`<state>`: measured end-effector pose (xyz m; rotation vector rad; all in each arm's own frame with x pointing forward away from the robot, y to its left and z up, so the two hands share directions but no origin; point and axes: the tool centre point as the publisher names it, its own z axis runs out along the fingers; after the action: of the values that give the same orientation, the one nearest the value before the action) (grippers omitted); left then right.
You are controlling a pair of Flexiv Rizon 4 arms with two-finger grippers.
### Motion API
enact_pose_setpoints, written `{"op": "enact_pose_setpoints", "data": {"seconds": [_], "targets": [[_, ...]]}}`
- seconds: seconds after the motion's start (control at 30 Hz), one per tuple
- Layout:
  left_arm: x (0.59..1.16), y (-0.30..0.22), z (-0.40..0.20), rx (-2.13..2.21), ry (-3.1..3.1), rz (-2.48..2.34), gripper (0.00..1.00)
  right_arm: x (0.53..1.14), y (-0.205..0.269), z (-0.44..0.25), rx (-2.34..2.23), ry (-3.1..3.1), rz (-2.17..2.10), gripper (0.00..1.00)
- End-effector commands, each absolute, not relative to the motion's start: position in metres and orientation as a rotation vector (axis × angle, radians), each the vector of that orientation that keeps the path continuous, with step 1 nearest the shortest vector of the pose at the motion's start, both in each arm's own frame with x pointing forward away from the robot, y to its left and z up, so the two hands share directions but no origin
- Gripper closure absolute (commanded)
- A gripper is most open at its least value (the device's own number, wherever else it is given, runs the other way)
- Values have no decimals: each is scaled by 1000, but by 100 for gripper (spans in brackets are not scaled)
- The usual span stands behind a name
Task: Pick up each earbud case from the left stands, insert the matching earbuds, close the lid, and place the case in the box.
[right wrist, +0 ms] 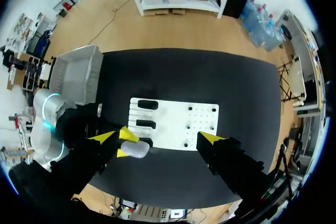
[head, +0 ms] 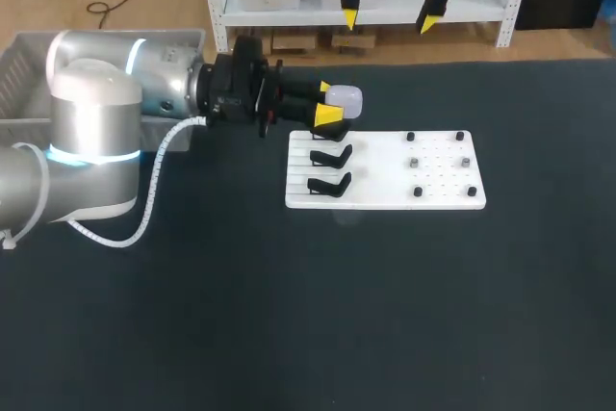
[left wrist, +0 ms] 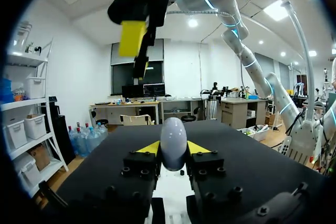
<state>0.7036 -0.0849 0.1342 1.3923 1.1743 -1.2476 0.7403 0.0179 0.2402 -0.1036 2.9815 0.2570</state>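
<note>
At the table's far-left corner, sitting well apart from the work and waiting for finished cases: the grey plastic box (head: 24,60). Just rightward, stretching in level from the left side and pinching from two sides, with yellow tips closed only to the width of the load: the left gripper (head: 328,107), gripping the pale, glossy, rounded earbud case (head: 347,97). Poking out past those tips, away from the wrist, with the long axis seemingly running along the fingers. Hanging at the far-left corner of the flat white plastic board (head: 385,201), over the farthest of the black curved stands (head: 332,154), lifted clear of that stand. Farther right, carrying small dark pegs and grey bits on the board's right half, too small for calling earbuds. Hovering high beyond the board's far edge, rightward of the case and well apart from it: the right gripper (head: 388,20), spreading its fingers wide and holding nothing. Judging from this, needing that empty gripper coming down and leftward toward the held case for the lid and earbud work.
</note>
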Motion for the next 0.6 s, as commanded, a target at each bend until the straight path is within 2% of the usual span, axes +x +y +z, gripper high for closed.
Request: {"op": "enact_pose_setpoints", "data": {"seconds": [0.03,0.37,0.6], "targets": [[696,-82,139,1350,1221,-1271,100,691,-1,255,-193,2727,346,0],[685,-40,163,1098,1385,-1251,100,664,-3,278,-325,2622,503,0],[689,13,197,1068,1461,-1018,100,664,-3,278,-325,2622,503,0]]}}
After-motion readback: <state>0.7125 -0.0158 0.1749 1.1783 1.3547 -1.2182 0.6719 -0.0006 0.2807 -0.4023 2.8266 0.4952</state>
